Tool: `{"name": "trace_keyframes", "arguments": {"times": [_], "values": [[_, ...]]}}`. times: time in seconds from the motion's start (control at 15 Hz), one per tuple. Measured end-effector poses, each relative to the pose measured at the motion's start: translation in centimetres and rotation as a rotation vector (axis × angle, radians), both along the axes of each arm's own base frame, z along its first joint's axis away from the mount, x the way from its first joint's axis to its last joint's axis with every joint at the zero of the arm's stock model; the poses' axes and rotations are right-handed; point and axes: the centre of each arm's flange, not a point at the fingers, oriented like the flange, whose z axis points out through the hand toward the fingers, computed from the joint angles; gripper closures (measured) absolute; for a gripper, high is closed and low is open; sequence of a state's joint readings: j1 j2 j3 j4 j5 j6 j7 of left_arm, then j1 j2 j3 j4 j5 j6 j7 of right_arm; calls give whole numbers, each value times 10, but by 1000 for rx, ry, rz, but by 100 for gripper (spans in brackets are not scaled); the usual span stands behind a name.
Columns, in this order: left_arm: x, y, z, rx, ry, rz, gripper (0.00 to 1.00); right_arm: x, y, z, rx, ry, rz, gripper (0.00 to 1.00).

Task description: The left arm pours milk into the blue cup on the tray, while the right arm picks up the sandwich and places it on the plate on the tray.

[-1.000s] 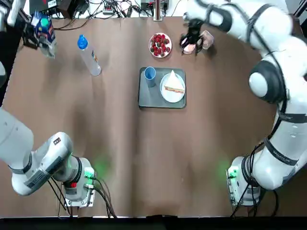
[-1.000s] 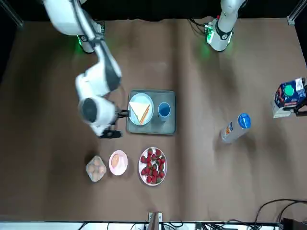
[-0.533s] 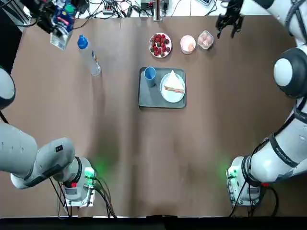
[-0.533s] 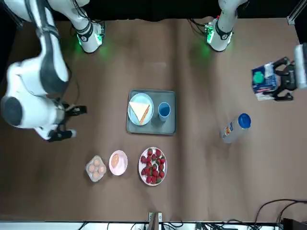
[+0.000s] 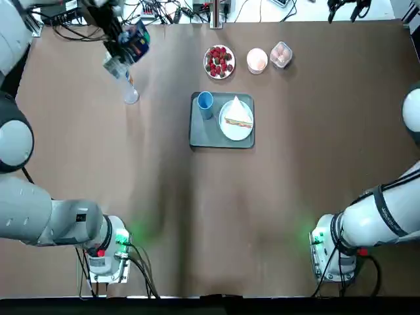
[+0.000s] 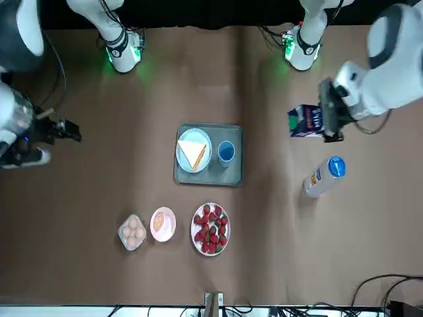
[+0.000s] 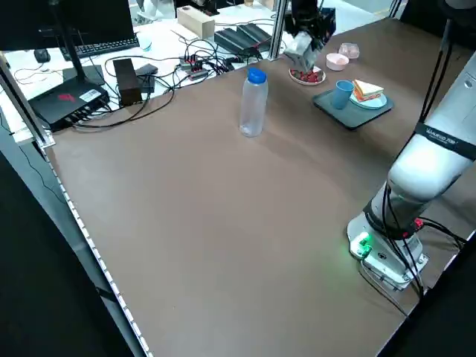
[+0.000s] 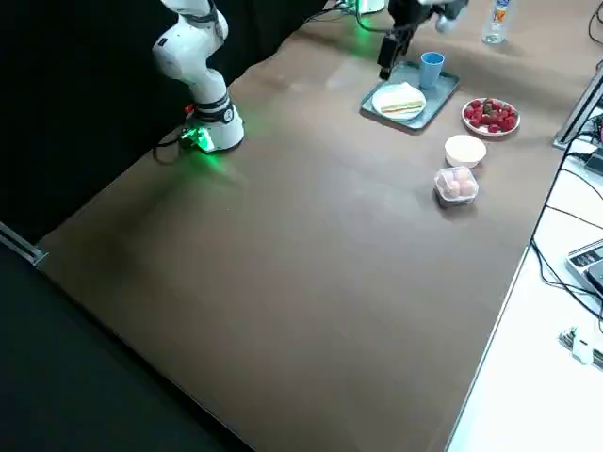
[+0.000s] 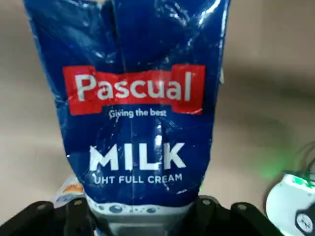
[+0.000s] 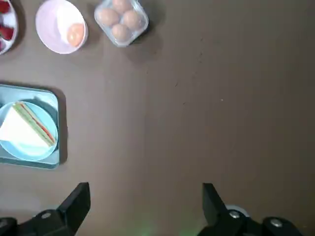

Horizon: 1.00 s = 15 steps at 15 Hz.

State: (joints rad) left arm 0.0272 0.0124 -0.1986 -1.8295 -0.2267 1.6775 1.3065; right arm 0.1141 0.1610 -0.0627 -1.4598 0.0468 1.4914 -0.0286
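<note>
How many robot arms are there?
2: the white left arm, its jaws shut on the blue milk carton near the bottle, and the white right arm, off to the tray's right.

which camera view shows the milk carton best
The left wrist view: the milk carton fills it, its "Pascual MILK" label readable between the left gripper's fingers. The top and front views show it small, held in the air; the left side view shows it partly, high up; the right wrist view lacks it.

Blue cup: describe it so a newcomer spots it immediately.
Find the grey tray in mid-table. On it stand a white plate with the sandwich and, beside that plate, the cup. It is the tray's only blue, upright, open-topped thing.
</note>
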Motion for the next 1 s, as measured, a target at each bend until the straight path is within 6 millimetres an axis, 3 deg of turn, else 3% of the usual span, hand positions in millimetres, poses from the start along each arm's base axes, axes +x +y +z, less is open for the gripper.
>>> {"name": "trace_keyframes", "arguments": {"times": [0.2, 0.33, 0.53, 0.6, 0.8, 1.0], "values": [[-11, -44, -34, 97, -23, 2, 42, -22, -5, 40, 0, -63, -3, 0], [-21, -72, -53, 147, -30, -15, 43, -33, -7, 56, 0, -89, -3, 0], [-34, -111, -76, 241, -43, -30, 44, -39, -8, 60, 0, -95, -4, 0], [-39, -135, -95, 318, -65, -28, 43, -40, -13, 61, -2, -97, -12, 0], [-47, -168, -121, 372, -80, -38, 43, -48, -26, 65, -2, -100, -36, 0], [-54, -191, -132, 403, -96, -48, 43, -52, -28, 63, -1, -95, -38, 0]]}}
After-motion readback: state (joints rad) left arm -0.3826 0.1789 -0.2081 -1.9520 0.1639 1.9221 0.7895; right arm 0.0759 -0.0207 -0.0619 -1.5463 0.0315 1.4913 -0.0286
